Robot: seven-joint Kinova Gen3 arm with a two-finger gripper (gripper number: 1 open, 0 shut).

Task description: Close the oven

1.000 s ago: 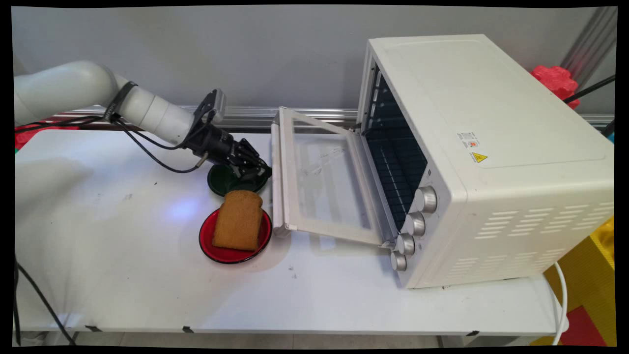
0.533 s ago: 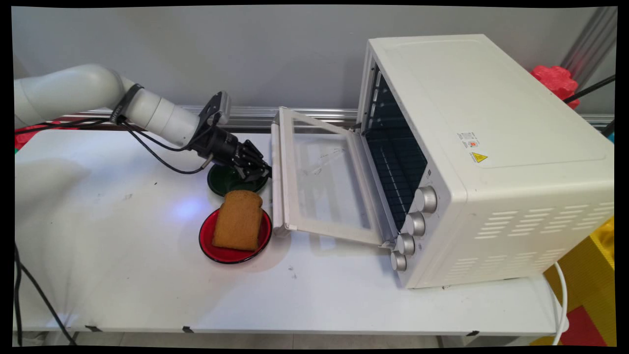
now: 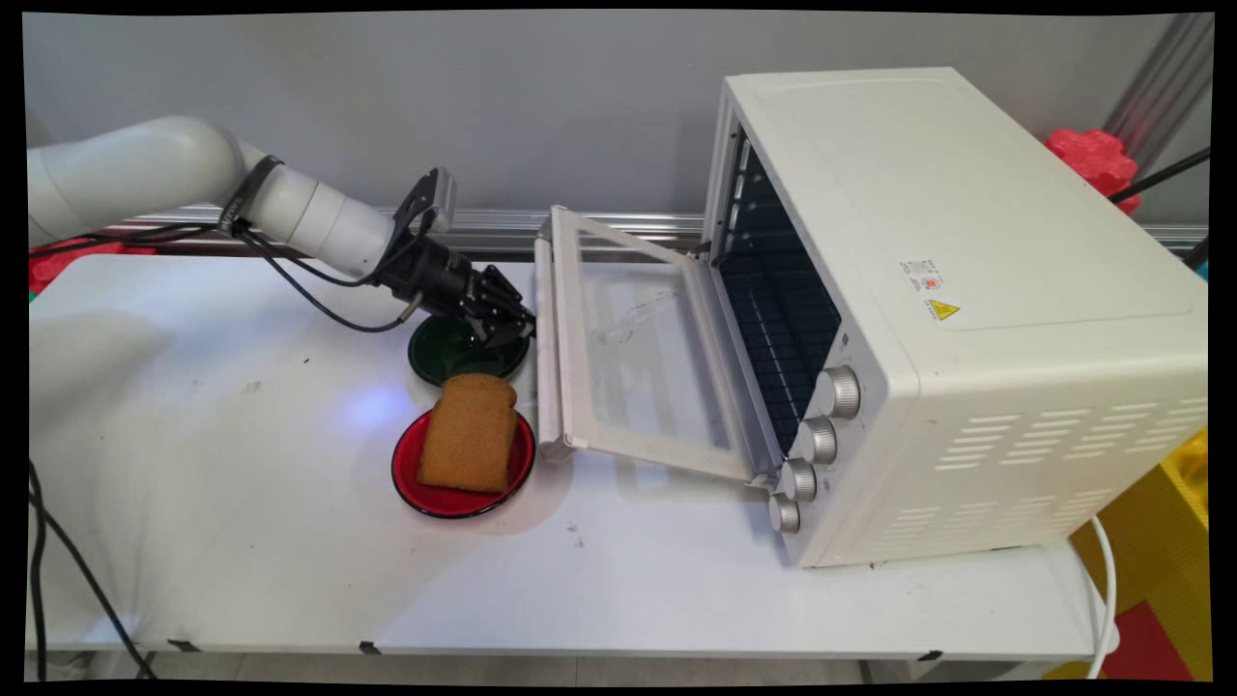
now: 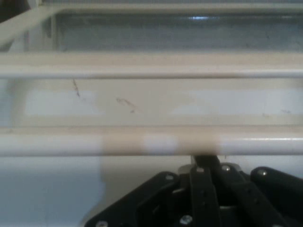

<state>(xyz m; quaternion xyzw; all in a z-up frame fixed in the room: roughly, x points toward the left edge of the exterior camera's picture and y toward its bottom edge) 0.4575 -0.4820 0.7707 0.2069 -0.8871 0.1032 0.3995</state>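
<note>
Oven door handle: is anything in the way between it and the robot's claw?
No, nothing visible. The gripper is right at the oven door handle. The green plate lies below the gripper, and the toast on the red plate sits off to the side.

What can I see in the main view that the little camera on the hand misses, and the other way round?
Only the main view shows the whole white toaster oven with its four knobs, the slice of toast on the red plate, the dark green plate under the end effector, and the white arm with its cables. Only the hand view shows, close up, scuff marks on the door's frame. Both show the oven's open door with its handle bar right at the end effector's black linkage.
</note>
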